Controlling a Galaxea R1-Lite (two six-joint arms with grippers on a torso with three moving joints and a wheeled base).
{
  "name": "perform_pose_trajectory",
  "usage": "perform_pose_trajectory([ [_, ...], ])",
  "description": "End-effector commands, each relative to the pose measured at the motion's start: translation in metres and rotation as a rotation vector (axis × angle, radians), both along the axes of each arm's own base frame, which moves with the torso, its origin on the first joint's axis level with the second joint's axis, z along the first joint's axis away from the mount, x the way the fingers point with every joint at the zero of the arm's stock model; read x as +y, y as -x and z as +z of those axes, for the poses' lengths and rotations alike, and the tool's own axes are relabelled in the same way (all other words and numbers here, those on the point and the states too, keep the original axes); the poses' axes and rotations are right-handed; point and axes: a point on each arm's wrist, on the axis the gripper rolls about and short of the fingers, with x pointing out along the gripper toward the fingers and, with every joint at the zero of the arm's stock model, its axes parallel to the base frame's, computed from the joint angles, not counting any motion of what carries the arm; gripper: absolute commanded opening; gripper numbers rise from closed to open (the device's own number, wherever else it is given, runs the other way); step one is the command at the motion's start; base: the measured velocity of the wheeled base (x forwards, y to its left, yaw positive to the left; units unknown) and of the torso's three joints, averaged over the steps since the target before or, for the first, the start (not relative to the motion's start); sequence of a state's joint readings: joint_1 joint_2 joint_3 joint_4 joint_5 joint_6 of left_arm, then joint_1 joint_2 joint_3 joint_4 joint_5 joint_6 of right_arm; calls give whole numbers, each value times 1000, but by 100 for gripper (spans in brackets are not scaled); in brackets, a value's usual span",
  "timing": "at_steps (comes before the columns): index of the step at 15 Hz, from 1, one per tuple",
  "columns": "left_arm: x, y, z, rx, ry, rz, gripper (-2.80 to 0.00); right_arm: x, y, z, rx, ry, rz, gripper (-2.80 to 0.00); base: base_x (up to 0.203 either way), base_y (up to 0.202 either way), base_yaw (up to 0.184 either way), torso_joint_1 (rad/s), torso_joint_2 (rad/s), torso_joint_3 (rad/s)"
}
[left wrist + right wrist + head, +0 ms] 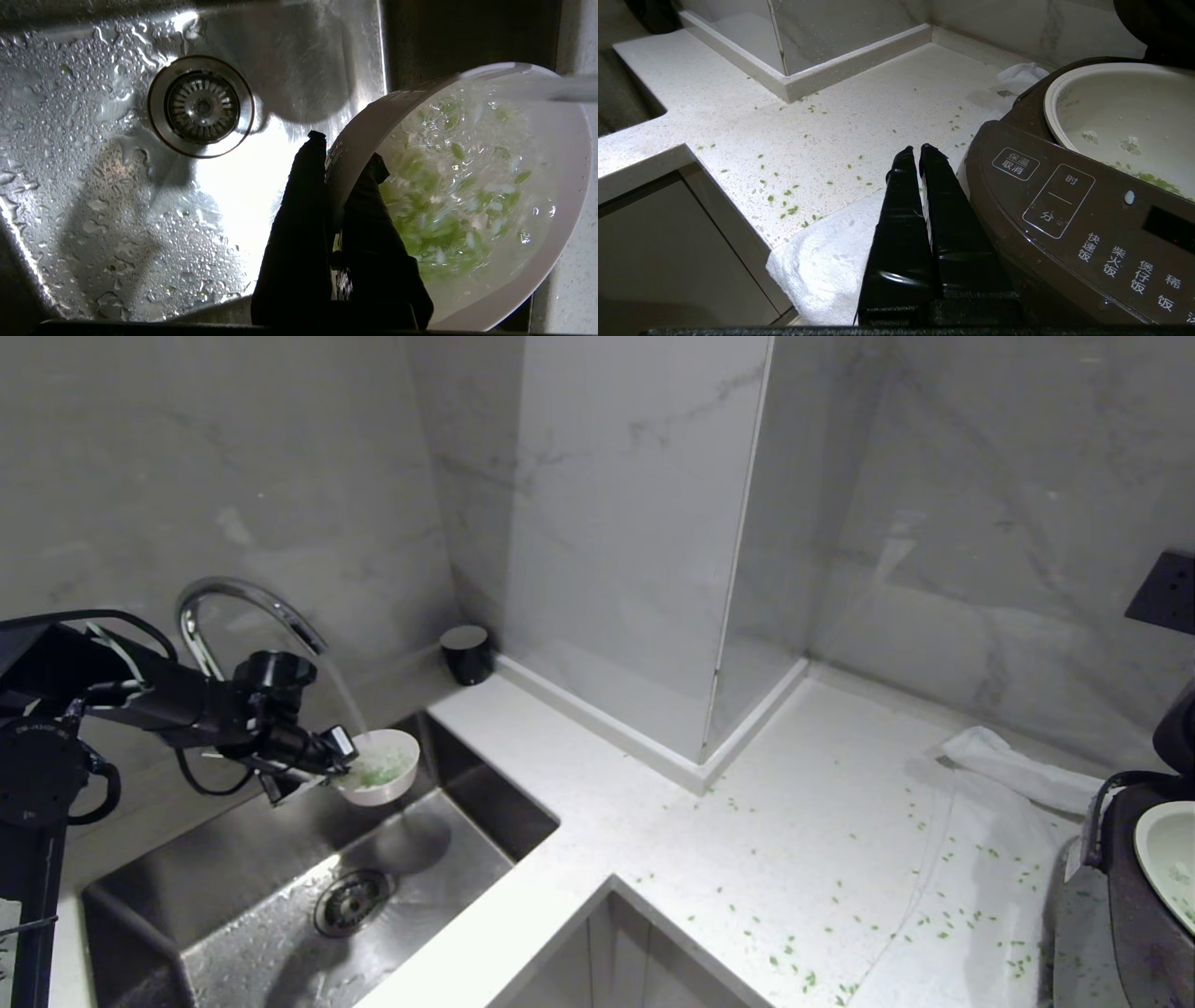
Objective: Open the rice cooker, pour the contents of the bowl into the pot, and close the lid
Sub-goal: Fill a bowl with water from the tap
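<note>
1. From the head view, you are seeing the left gripper (344,761) holding the bowl (381,765) over the sink (233,887), under the faucet (238,611). A thin stream of water (344,695) is running into the bowl. The bowl is looking pale here, with green contents (375,773) inside. The cooker (1134,896) is sitting at the far right edge with its pot (1167,859) exposed, well apart from the bowl. Green bits (794,952) are lying scattered across the counter (747,821), and a white cloth (1018,775) is lying beside the cooker.
2. From the left wrist view, you are watching the fingers (299,210) pinching the bowl's (560,196) white rim, one inside and one outside. Chopped green pieces (444,219) are swirling in bubbling water. The drain (202,106) is lying below, among droplets.
3. From the right wrist view, the right gripper (920,151) is hanging with its fingers pressed together, holding nothing, just beside the dark brown cooker (1064,219). Its pale pot (1125,107) is holding a few green bits.
</note>
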State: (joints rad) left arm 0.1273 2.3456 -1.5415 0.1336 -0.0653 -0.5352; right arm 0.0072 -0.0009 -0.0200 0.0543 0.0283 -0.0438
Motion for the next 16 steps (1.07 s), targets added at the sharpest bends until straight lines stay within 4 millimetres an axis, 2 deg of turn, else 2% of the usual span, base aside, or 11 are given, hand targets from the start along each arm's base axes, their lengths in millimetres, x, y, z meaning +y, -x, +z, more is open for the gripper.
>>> perform_pose_trajectory([
  [1, -11, 6, 0, 17, 5, -21, -280, 0, 0, 0, 0, 1, 1, -280, 0, 0, 0, 0, 0, 0],
  [5, -38, 14, 5, 28, 21, -59, -280, 0, 0, 0, -1, 1, 1, -280, 0, 0, 0, 0, 0, 0],
  [16, -138, 25, 22, 19, 49, -251, -280, 0, 0, 0, 0, 1, 1, -280, 0, 0, 0, 0, 0, 0],
])
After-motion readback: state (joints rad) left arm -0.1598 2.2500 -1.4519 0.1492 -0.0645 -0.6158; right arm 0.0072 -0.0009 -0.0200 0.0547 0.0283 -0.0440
